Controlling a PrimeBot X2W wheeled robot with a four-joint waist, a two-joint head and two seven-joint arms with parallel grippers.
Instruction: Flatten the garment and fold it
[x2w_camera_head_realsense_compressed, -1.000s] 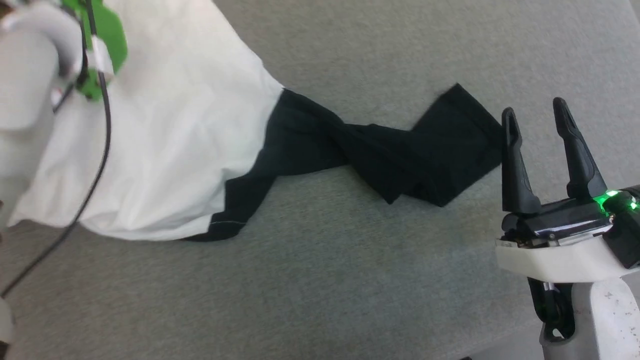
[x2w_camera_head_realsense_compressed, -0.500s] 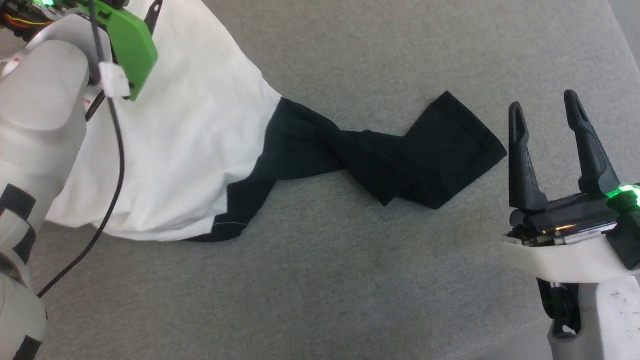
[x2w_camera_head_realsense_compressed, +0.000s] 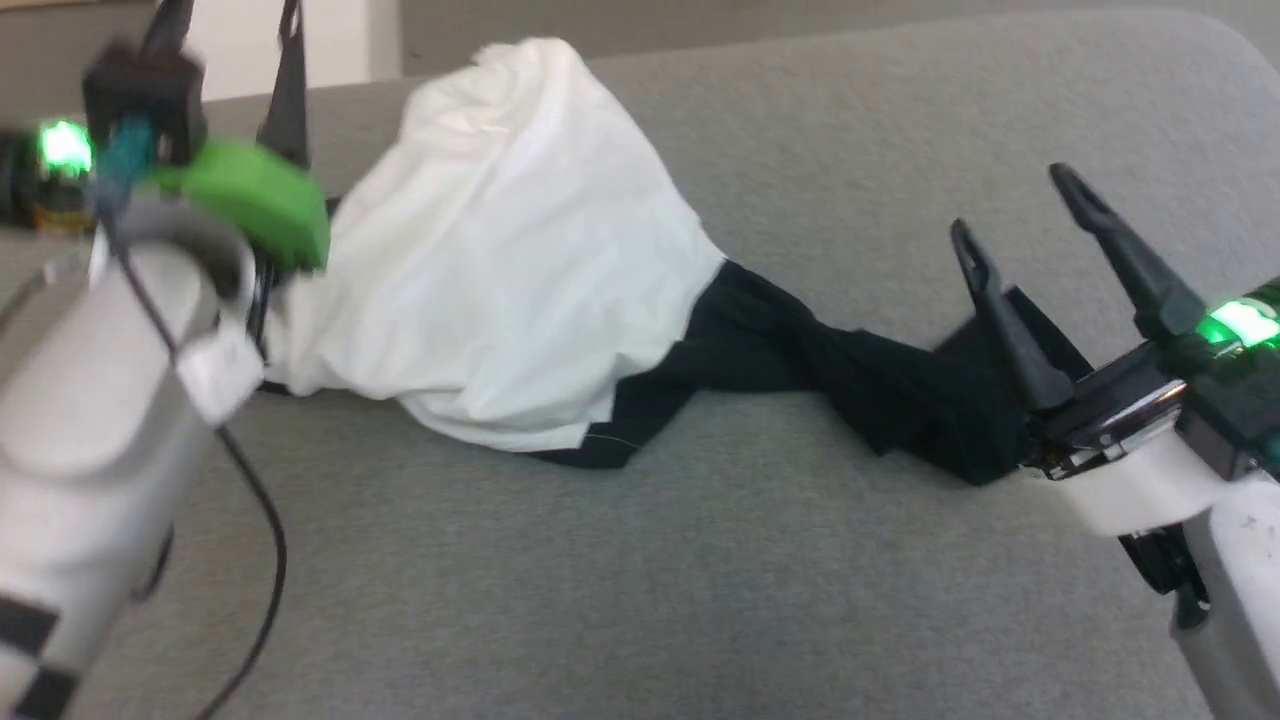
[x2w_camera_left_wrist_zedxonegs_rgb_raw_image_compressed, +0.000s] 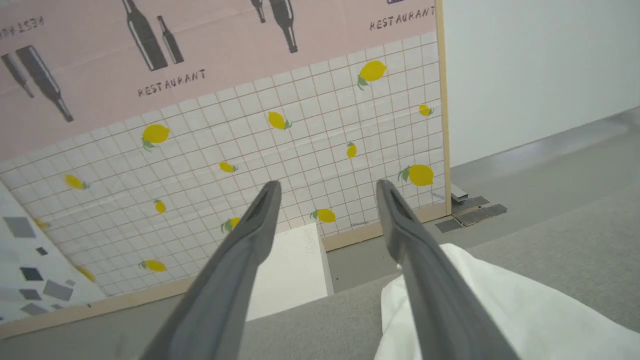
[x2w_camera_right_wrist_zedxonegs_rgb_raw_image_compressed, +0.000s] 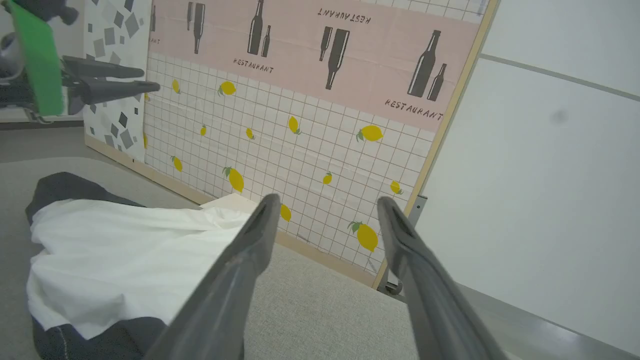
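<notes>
**Item:** garment (x2w_camera_head_realsense_compressed: 520, 290), a white shirt with black sleeves, lying heaped on the grey surface (x2w_camera_head_realsense_compressed: 640, 580).

**Position:** we record the white body bunched toward the far left corner. One black sleeve (x2w_camera_head_realsense_compressed: 800, 350) is twisted like a rope and runs out toward the right edge.

**Long axis:** left to right across the surface, with the body end at the left and the cuff end at the right.

**Left end effector** (x2w_camera_left_wrist_zedxonegs_rgb_raw_image_compressed: 327, 185)**:** fingers spread wide with nothing between them, raised at the body's left side.

**Right end effector** (x2w_camera_head_realsense_compressed: 1010, 200)**:** also wide and empty, poised at the cuff. We cannot tell whether it touches the cloth.

**Step, in our judgement:** flattening, barely begun, with no fold made.

**Next move:** we think it calls for a fresh hold on the cuff and on the body's edge. Pulling the two apart should then untwist the sleeve and spread the cloth flat.
</notes>
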